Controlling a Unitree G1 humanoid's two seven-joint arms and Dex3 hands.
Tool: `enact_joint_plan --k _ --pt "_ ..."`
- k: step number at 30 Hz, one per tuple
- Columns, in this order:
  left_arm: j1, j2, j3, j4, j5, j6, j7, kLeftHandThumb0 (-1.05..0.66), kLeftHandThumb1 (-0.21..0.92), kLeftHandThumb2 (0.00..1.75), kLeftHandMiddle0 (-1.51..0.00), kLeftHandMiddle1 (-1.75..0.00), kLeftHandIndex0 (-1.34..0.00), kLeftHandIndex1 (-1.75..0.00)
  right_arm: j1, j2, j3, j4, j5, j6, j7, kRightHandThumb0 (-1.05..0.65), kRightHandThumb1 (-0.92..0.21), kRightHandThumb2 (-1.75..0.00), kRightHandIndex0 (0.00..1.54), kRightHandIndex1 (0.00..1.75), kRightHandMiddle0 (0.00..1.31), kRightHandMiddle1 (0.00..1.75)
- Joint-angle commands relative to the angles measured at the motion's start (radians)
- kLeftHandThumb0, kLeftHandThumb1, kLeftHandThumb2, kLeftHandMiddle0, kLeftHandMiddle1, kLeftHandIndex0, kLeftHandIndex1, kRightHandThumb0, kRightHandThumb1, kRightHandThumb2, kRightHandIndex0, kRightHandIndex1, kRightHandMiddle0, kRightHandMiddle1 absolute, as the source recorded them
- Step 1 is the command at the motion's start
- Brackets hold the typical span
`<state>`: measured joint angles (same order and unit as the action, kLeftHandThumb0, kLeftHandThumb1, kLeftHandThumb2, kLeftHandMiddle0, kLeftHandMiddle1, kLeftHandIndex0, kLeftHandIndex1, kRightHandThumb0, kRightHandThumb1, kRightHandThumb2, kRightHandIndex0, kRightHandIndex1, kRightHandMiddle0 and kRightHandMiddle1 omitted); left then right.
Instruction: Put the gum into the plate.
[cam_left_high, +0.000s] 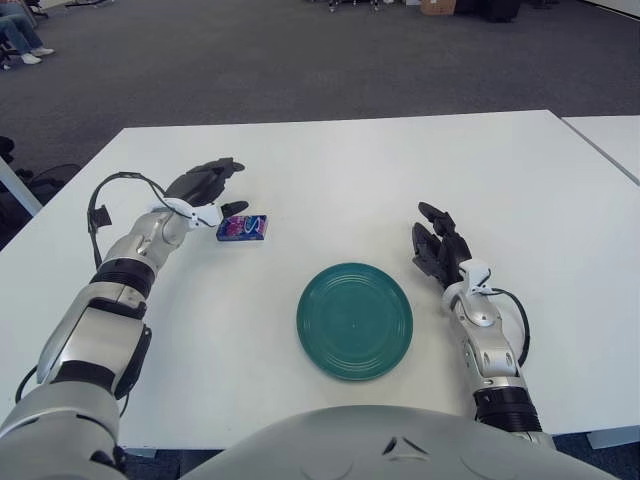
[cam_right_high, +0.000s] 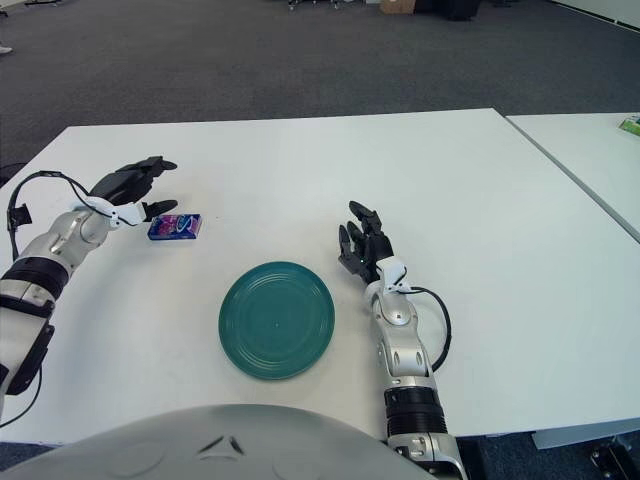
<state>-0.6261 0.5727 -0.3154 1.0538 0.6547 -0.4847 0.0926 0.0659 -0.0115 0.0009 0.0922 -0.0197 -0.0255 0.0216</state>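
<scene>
White table (cam_left_high: 330, 160): gum (cam_left_high: 241, 228) beside left hand (cam_left_high: 205, 187).

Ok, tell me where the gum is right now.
The gum lies flat on the white table, left of centre, just right of the open left hand and up-left of the green plate, not touching it.

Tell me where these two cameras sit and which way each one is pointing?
Left eye view: sits on the robot's head, looking forward and down at the white table; both arms and its chest show at the bottom.
Right eye view: beside the first, slightly to the right, facing the same way; a second table's edge shows at far right.
Both share: the left hand open beside the gum, the green plate, and the idle right hand right of the plate.
</scene>
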Motion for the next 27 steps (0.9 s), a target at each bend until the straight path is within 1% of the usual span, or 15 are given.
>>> enact_joint_plan --k 1,3,6,11,18,21,27 --pt "-0.055 -0.01 -0.007 0.05 -0.022 -0.019 -0.031 -0.93 0.92 0.49 -0.27 0.0 -0.06 -0.92 0.03 -0.005 -0.006 0.047 0.002 0.028 -0.002 -0.62 -0.92 -0.69 0.33 0.02 0.0 0.59" --pt "-0.062 -0.016 -0.007 0.068 -0.034 -0.023 -0.044 -0.93 0.92 0.48 -0.27 0.0 -0.06 -0.92 0.031 -0.006 -0.007 0.05 0.001 0.022 -0.002 -0.61 -0.92 -0.69 0.33 0.02 0.0 0.6" --pt "-0.071 -0.033 0.001 0.095 -0.066 -0.022 -0.095 -0.91 0.92 0.46 -0.26 0.0 -0.08 -0.93 0.03 -0.008 -0.009 0.053 -0.001 0.02 -0.004 -0.61 -0.92 -0.69 0.33 0.01 0.0 0.6" --pt "-0.075 -0.048 0.003 0.112 -0.099 -0.016 -0.144 -0.88 0.92 0.44 -0.26 0.0 -0.08 -0.93 0.029 -0.008 -0.011 0.053 -0.001 0.022 -0.007 -0.6 -0.92 -0.7 0.33 0.01 0.0 0.6" --pt "-0.051 -0.069 0.001 0.106 -0.126 -0.005 -0.177 -0.86 0.92 0.45 -0.25 0.0 -0.05 -0.92 0.033 -0.006 -0.014 0.041 0.0 0.038 -0.011 -0.59 -0.92 -0.72 0.32 0.0 0.0 0.58" --pt "-0.025 -0.08 -0.002 0.093 -0.135 -0.009 -0.189 -0.86 0.92 0.47 -0.25 0.0 -0.04 -0.91 0.035 -0.005 -0.014 0.034 0.003 0.046 -0.011 -0.59 -0.92 -0.72 0.32 0.0 0.0 0.57" --pt "-0.001 -0.083 -0.01 0.076 -0.143 -0.008 -0.201 -0.87 0.92 0.49 -0.25 0.0 -0.02 -0.9 0.036 -0.004 -0.013 0.027 0.004 0.056 -0.01 -0.59 -0.92 -0.73 0.32 0.0 0.0 0.59"
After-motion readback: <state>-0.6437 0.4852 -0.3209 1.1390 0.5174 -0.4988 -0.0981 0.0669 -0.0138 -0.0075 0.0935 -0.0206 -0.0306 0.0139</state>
